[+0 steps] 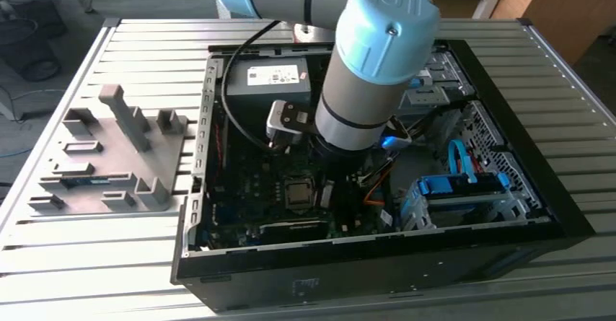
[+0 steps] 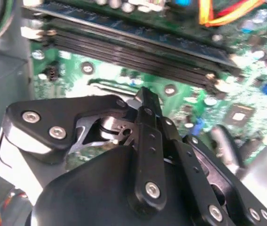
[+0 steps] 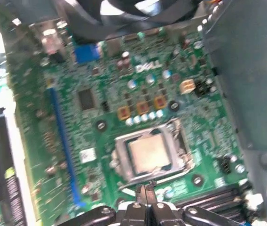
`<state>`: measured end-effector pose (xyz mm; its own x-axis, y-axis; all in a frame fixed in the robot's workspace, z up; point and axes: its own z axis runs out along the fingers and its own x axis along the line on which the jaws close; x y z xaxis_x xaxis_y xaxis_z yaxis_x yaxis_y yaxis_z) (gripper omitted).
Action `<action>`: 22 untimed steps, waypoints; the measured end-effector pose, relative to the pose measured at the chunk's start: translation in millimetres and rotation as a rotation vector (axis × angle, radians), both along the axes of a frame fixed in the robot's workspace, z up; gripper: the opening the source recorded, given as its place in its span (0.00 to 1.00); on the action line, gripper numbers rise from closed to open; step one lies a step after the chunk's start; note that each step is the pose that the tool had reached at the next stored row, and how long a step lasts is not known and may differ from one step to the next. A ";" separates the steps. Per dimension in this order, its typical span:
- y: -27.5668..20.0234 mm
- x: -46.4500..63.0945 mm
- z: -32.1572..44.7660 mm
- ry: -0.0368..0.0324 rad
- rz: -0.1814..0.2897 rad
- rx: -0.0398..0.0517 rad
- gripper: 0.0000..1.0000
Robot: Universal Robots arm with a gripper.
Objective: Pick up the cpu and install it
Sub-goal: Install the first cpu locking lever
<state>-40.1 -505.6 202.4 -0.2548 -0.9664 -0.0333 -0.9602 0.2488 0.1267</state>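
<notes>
So the pincer [image 3: 147, 192] has its two black fingertips pressed together with nothing pinched between them; in the second wrist view you can see the fingers [image 2: 145, 106] meeting at a point over the green board. Just ahead of the tips in the first wrist view sits the cpu [image 3: 150, 153], dull silver top up, lying flat inside the metal socket frame [image 3: 120, 160] on the motherboard [image 3: 100, 84], close to the tips but not touching them. Right beside the pincer are the long black memory slots [image 2: 138, 52], and a bit further off to one side runs a long blue slot [image 3: 60, 141]. There's white lettering printed on the board beyond the socket, plus a small white sticker [image 3: 87, 154] near the blue slot, but I won't try reading them. Pulling back to the exterior view, the arm [image 1: 376, 61] reaches down into the open PC case [image 1: 385, 263]. The cpu [image 1: 293, 191] shows on the board below it, and the grey power supply [image 1: 267, 83] with its white label is behind. Outside the case, toward the exterior view's left, a grey parts holder [image 1: 115, 155] sits on the slatted table [image 1: 539, 61].
</notes>
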 end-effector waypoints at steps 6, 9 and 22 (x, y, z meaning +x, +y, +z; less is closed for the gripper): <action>8.9 -17.3 -0.1 -0.0082 0.000 -0.0024 0.10; 9.0 -18.0 8.9 -0.0125 0.000 -0.0051 0.10; 9.0 -18.0 46.4 -0.0128 0.000 -0.0049 0.10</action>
<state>-58.2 -496.5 248.8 -0.2545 -0.9665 -0.0319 -0.9617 0.2495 0.1133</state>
